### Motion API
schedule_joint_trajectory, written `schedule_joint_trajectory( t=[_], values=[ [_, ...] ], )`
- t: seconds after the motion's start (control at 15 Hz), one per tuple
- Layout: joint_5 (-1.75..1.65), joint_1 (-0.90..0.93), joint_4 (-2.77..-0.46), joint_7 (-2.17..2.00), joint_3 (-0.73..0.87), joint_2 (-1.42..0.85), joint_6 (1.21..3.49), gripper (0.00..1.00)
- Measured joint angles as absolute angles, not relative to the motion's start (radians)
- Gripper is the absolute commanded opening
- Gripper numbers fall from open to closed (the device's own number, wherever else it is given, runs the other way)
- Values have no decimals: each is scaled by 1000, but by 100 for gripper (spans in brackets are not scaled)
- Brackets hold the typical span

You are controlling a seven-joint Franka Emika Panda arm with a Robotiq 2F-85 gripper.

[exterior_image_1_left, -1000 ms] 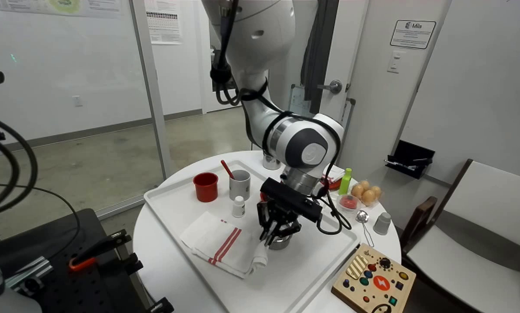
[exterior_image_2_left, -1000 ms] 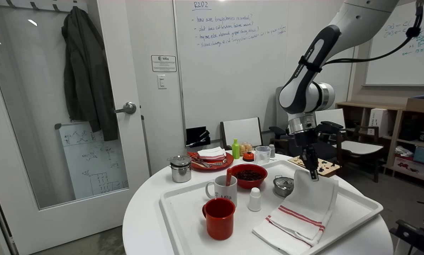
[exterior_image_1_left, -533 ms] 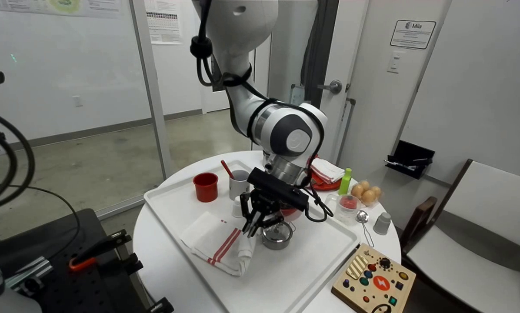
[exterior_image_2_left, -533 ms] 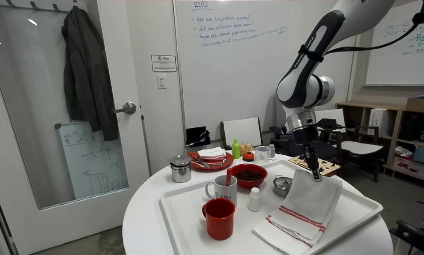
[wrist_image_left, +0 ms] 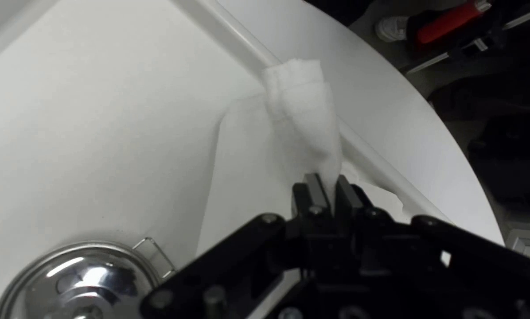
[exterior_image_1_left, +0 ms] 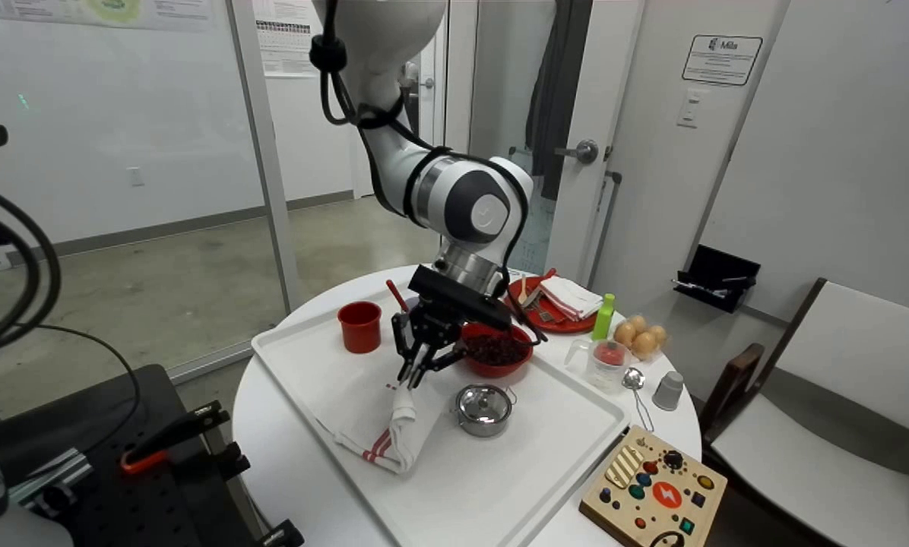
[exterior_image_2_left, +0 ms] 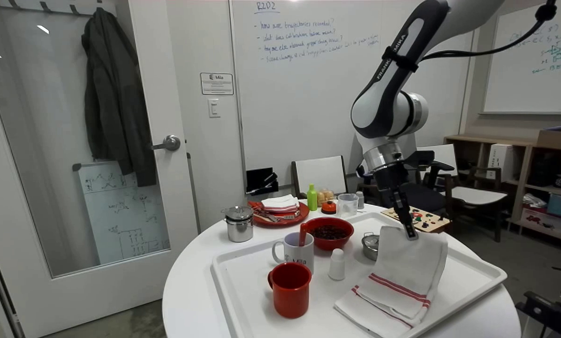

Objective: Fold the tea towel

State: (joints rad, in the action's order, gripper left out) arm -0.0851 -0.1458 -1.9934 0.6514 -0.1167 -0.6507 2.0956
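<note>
The tea towel, white with narrow red stripes, lies partly folded on the tray in both exterior views [exterior_image_1_left: 356,425] [exterior_image_2_left: 398,293]. My gripper is shut on one end of it in both exterior views [exterior_image_1_left: 409,377] [exterior_image_2_left: 411,236], and lifts that end above the tray. The raised part stands up as a fold, partly covering the stripes in an exterior view. In the wrist view the towel [wrist_image_left: 307,115] is pinched between the fingertips [wrist_image_left: 327,188], with a thin layer running down between the pads. The rest of the towel lies flat underneath, with its striped part out of view there.
The white tray [exterior_image_2_left: 243,300] has a raised rim. On it stand a red mug [exterior_image_1_left: 360,328], a grey-white mug [exterior_image_2_left: 299,253], a white shaker [exterior_image_2_left: 337,265], a red bowl [exterior_image_1_left: 492,353] and a lidded steel pot [exterior_image_1_left: 483,410] close to the towel. A red plate [exterior_image_1_left: 553,323] is behind.
My gripper has moved left and toward the back in an exterior view, carrying the held towel end over the red stripes. The steel pot and the red bowl are now more exposed.
</note>
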Motion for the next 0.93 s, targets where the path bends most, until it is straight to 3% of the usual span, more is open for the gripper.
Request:
schedule_joint_trajectory(
  t=[0.93],
  values=[
    [-68,-88,-1971,655,-176,-659,2003,11]
  ],
)
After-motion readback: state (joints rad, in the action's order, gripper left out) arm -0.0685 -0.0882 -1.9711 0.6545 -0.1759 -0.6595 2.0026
